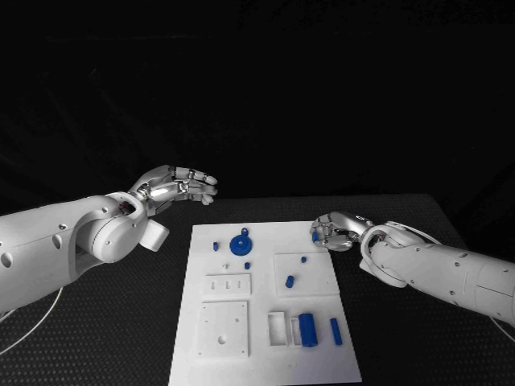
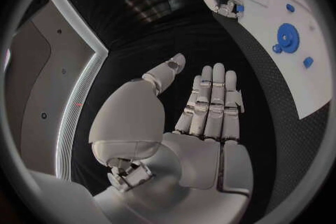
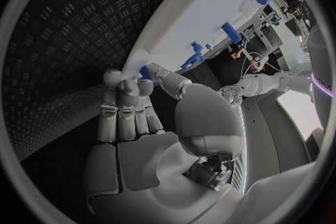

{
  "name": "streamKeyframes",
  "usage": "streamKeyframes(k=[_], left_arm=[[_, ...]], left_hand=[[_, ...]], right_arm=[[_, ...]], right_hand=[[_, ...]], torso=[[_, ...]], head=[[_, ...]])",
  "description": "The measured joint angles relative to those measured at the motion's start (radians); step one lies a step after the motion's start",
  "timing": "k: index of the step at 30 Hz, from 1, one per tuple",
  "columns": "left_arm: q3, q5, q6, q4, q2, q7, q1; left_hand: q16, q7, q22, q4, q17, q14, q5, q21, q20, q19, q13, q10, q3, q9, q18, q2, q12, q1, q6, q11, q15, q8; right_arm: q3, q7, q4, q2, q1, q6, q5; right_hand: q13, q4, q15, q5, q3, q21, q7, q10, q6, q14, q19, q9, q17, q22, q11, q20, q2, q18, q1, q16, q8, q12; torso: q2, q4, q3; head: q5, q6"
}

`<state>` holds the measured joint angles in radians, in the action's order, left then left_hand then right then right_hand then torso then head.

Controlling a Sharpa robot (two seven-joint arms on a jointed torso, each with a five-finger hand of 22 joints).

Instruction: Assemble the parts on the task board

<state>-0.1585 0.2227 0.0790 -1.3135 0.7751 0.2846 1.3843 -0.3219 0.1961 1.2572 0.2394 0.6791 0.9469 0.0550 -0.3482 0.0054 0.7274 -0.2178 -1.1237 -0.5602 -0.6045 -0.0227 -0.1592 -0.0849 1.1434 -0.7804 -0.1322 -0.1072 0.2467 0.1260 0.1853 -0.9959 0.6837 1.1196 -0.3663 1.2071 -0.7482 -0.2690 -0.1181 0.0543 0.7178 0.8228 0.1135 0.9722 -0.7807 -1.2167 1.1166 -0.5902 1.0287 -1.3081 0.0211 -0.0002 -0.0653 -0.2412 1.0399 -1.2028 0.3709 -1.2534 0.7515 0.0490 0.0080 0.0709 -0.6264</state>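
The right silver many-fingered hand [image 1: 333, 231] sits at the far right corner of the white rectangular task board [image 1: 327, 358]. Its fingers are partly open around a small blue part [image 1: 317, 237], which is between thumb and fingertips right at the board's right edge; the right wrist view shows the same blue piece [image 3: 145, 71] at the fingertips [image 3: 127, 87], over the board's rim. Judgement: the hand is either picking this part up from the board's edge or bringing it in to seat it; which one cannot be told.

The left silver many-fingered hand [image 1: 176, 186] hangs above the black table, off the board's far left corner and apart from it. It holds nothing; the left wrist view shows its fingers [image 2: 212, 102] straight and side by side, the thumb apart. Judgement: it is parked clear so the right hand can work.

On the board, a round blue toothed gear [image 1: 242, 244] lies near the far edge, with small blue pegs [image 1: 247, 264] beside it and one blue peg [image 1: 289, 281] near the centre. A chunky blue block [image 1: 307, 330] and a slim blue bar [image 1: 335, 331] rest towards the near right corner. Two white inset plates [image 1: 226, 329] with holes occupy the near left side. Judgement: most parts lie loose, so assembly is at an early stage.

The black table [image 1: 107, 346] has a ribbed, patterned surface. The room behind is dark.
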Motion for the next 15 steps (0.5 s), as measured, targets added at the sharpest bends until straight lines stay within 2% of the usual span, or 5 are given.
streamKeyframes(k=[4, 11, 15], left_arm=[[0.0, 0.0, 0.0, 0.0, 0.0, 0.0, 0.0], [0.0, 0.0, 0.0, 0.0, 0.0, -0.001, 0.0], [0.0, 0.0, 0.0, 0.0, 0.0, -0.001, 0.0]], left_hand=[[0.0, 0.0, 0.001, 0.0, 0.0, 0.0, 0.0, 0.0, 0.0, 0.0, 0.0, 0.0, 0.0, 0.0, 0.0, 0.0, 0.0, 0.0, 0.0, 0.0, 0.0, 0.0], [0.0, 0.0, 0.001, 0.0, 0.001, 0.0, 0.0, 0.0, 0.0, 0.0, 0.0, 0.0, 0.0, 0.0, 0.0, 0.0, 0.0, 0.0, 0.0, 0.0, 0.0, 0.0], [0.0, 0.0, 0.001, -0.003, 0.001, 0.0, 0.0, 0.0, 0.0, 0.0, 0.0, 0.0, -0.003, 0.0, 0.0, 0.0, 0.0, 0.0, 0.0, 0.0, 0.0, 0.0]], right_arm=[[0.0, -0.004, 0.0, 0.001, 0.0, -0.004, 0.001], [0.0, -0.007, -0.001, 0.001, 0.0, -0.01, 0.001], [0.0, -0.008, -0.005, 0.002, 0.0, -0.014, -0.002]], right_hand=[[0.0, -0.006, -0.006, 0.0, 0.0, 0.005, -0.007, 0.007, -0.007, -0.006, 0.0, -0.006, 0.0, 0.0, -0.007, 0.0, 0.005, -0.01, -0.005, 0.0, 0.002, 0.0], [0.0, -0.01, -0.011, 0.0, 0.001, 0.005, -0.01, 0.01, -0.01, -0.011, 0.005, -0.01, 0.0, 0.0, -0.01, -0.005, 0.005, -0.012, -0.005, -0.001, 0.004, 0.0], [0.0, -0.014, -0.012, 0.0, 0.003, 0.005, -0.01, 0.011, -0.01, -0.013, 0.005, -0.012, 0.0, 0.0, -0.011, -0.005, 0.013, -0.012, -0.005, -0.001, 0.004, 0.0]], torso=[[0.0, 0.0, -0.0001], [0.0, 0.0, 0.0], [0.0, 0.0, 0.0]], head=[[-0.001, -0.001], [0.0, -0.001], [0.0, -0.001]])
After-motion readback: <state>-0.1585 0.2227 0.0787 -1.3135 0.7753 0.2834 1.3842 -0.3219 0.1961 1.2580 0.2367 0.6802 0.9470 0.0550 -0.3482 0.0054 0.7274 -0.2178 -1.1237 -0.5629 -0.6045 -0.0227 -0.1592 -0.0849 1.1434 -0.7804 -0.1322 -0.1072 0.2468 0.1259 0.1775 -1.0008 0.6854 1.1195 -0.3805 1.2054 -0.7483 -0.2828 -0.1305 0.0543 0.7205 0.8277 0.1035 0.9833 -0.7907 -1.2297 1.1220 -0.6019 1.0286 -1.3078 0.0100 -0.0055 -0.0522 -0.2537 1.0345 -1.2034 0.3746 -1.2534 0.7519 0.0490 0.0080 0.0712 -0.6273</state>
